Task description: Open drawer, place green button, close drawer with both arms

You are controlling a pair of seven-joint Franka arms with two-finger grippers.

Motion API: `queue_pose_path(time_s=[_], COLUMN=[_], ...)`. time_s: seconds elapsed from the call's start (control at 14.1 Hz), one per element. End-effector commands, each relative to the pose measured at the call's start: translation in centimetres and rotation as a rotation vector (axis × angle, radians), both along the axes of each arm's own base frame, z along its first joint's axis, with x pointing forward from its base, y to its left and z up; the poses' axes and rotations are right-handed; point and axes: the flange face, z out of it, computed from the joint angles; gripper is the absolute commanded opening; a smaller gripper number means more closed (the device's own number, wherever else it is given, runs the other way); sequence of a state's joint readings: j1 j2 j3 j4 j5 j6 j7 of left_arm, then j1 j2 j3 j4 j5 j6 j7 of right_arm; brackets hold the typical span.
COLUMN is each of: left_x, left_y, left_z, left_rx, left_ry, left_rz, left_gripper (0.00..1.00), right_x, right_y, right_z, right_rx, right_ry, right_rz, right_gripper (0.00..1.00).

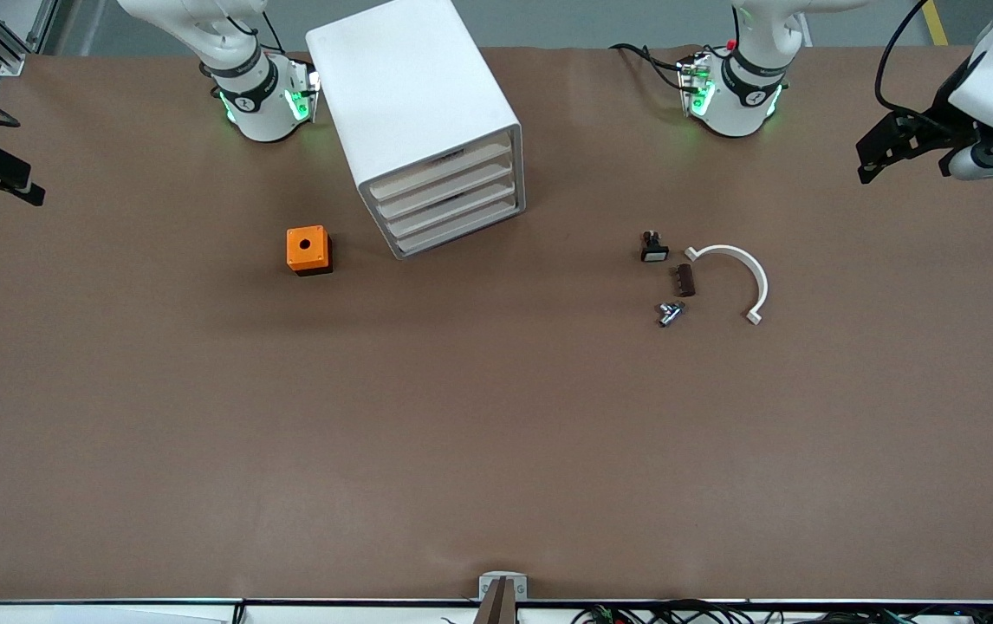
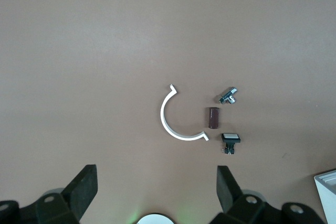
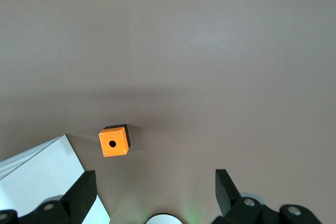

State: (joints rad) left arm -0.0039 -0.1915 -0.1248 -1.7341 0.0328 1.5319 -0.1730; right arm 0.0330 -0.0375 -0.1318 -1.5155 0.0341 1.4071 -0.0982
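Observation:
The white cabinet (image 1: 414, 104) stands between the arm bases, its four drawers (image 1: 453, 195) all shut. Its corner shows in the left wrist view (image 2: 328, 190) and the right wrist view (image 3: 37, 177). The tiny button (image 1: 670, 313) lies on its side on the table, silvery-blue, its green cap not showing; the left wrist view also shows it (image 2: 228, 96). My left gripper (image 1: 867, 166) hangs open and empty over the left arm's end of the table (image 2: 157, 187). My right gripper (image 1: 24, 186) hangs open and empty over the right arm's end (image 3: 155, 190).
An orange cube with a round hole (image 1: 308, 250) (image 3: 114, 141) sits beside the cabinet. Beside the button lie a black piece with a white face (image 1: 653, 249) (image 2: 230, 139), a brown block (image 1: 684, 280) (image 2: 212, 117) and a white half ring (image 1: 743, 269) (image 2: 170, 124).

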Motion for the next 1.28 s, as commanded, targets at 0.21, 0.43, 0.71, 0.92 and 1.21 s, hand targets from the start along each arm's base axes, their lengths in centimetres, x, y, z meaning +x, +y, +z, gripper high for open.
queue_pose_path(time_s=[0.21,0.43,0.71,0.92,1.21], left_x=[0.6,0.5,0.4,0.4,0.4], left_y=[0.4,0.4,0.4,0.4,0.3], left_z=[1.0,1.3,1.1,1.1,0.8], left_rx=[-0.017,-0.017,-0.016,-0.014,-0.014], left_ry=[-0.008,-0.006,0.012,0.020,0.044], left_rz=[-0.014,-0.014,-0.013,-0.016,-0.015], left_gripper=[1.00,1.00,1.00,1.00,1.00], right_x=[-0.9,-1.0,-1.0,-0.8,-0.7], right_y=[0.1,0.2,0.2,0.1,0.3], right_z=[0.2,0.3,0.3,0.6,0.8], right_rx=[-0.028,-0.024,-0.014,-0.017,-0.018], right_ry=[-0.014,-0.009,-0.007,-0.027,-0.039], right_rz=[0.048,0.041,0.037,0.035,0.038], right_gripper=[1.00,1.00,1.00,1.00,1.00])
